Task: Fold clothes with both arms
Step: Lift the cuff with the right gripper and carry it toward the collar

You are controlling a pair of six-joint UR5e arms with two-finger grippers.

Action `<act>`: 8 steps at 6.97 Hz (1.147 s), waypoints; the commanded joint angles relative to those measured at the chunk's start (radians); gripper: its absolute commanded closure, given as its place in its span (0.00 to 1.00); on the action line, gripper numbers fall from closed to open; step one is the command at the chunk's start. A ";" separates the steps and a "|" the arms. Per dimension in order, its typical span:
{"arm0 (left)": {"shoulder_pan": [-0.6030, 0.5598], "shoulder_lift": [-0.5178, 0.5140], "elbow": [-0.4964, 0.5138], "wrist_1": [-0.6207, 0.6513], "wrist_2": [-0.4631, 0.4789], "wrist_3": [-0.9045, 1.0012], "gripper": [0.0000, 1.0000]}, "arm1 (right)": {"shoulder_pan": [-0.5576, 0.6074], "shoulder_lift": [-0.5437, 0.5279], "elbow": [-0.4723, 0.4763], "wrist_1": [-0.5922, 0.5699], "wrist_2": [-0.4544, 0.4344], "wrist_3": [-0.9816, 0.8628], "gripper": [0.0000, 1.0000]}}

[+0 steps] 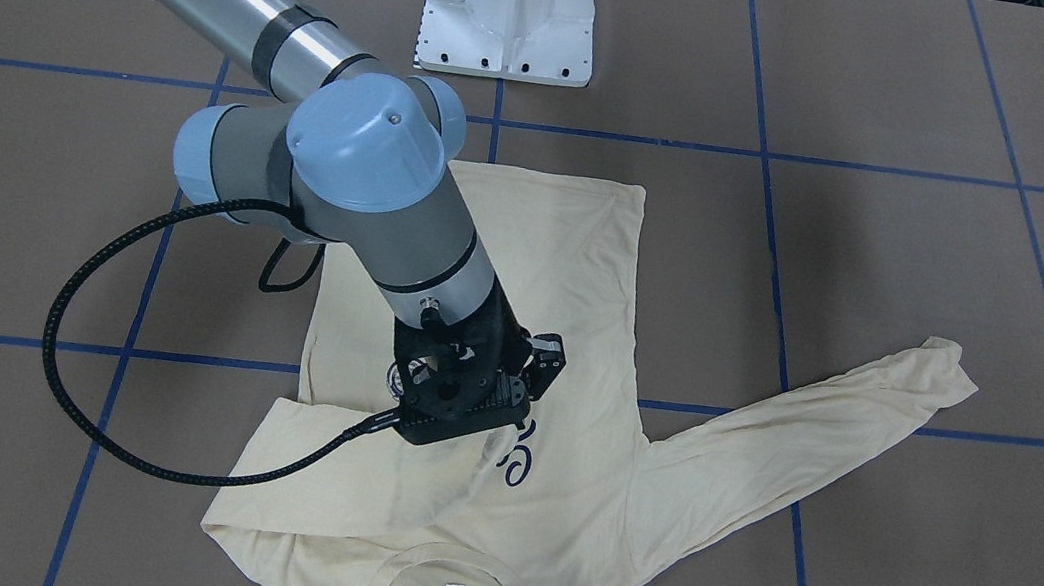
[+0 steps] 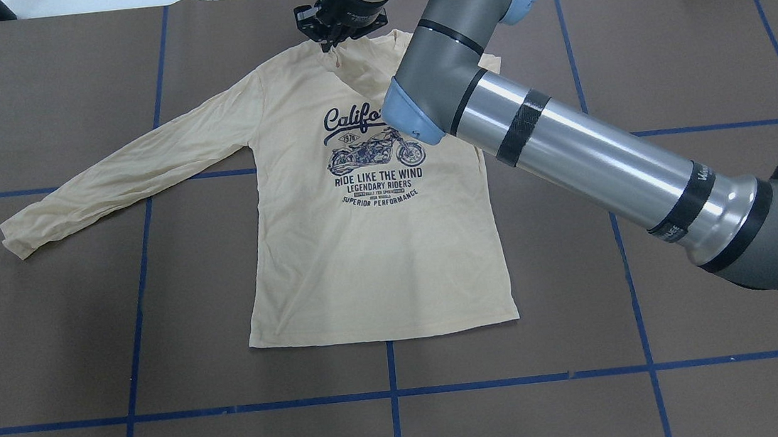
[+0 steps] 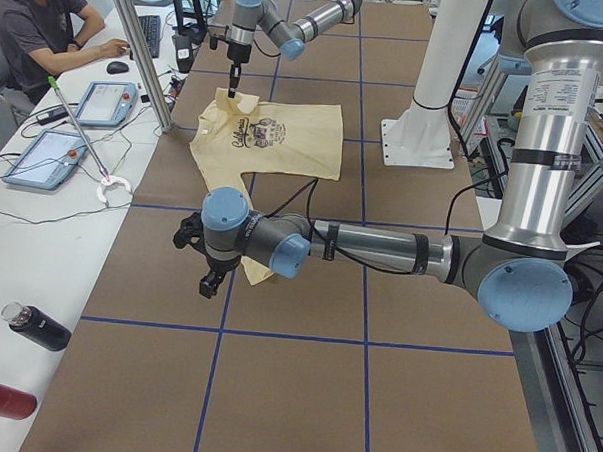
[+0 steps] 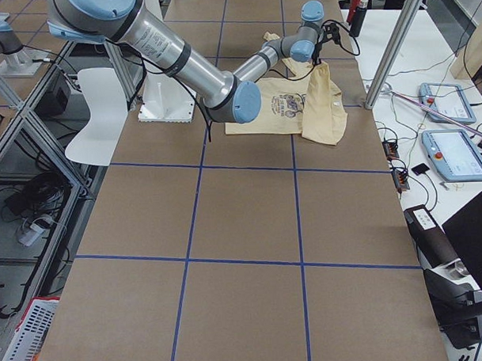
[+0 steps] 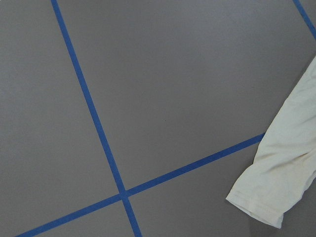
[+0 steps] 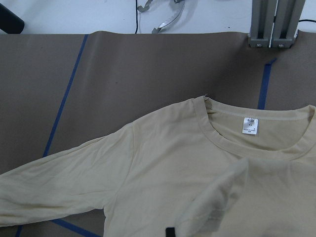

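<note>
**Free sleeve lies closest to the left gripper**

A pale cream-yellow long-sleeved T-shirt (image 2: 379, 262) is spread print-up on the brown table gridded with blue tape (image 2: 52, 351), hem toward the robot and collar away from it. The sleeve on the robot's right is lifted over the collar area and is pinched between the closed fingers of the right gripper (image 2: 334, 38). In the right side view, cloth is seen hanging from that gripper. The other sleeve (image 2: 141, 164) is laid flat, its long axis running out to the robot's left and slanting back toward the robot. Its cuff (image 5: 269, 197) is found near the left gripper (image 3: 211, 280), which hovers over bare table. Whether those jaws are wide or closed cannot be told. The left arm is judged the nearer one for that sleeve.
</note>
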 commanded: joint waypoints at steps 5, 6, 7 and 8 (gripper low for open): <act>0.002 -0.014 0.085 -0.110 0.000 -0.034 0.00 | -0.085 0.001 -0.038 0.005 -0.158 0.127 0.02; 0.002 -0.014 0.087 -0.119 0.000 -0.040 0.00 | -0.085 0.001 -0.038 0.005 -0.159 0.138 0.02; 0.002 -0.014 0.069 -0.122 0.000 -0.096 0.00 | -0.083 -0.002 -0.038 -0.007 -0.158 0.146 0.01; 0.002 -0.022 0.067 -0.160 0.002 -0.168 0.00 | -0.082 -0.013 -0.025 -0.029 -0.155 0.147 0.01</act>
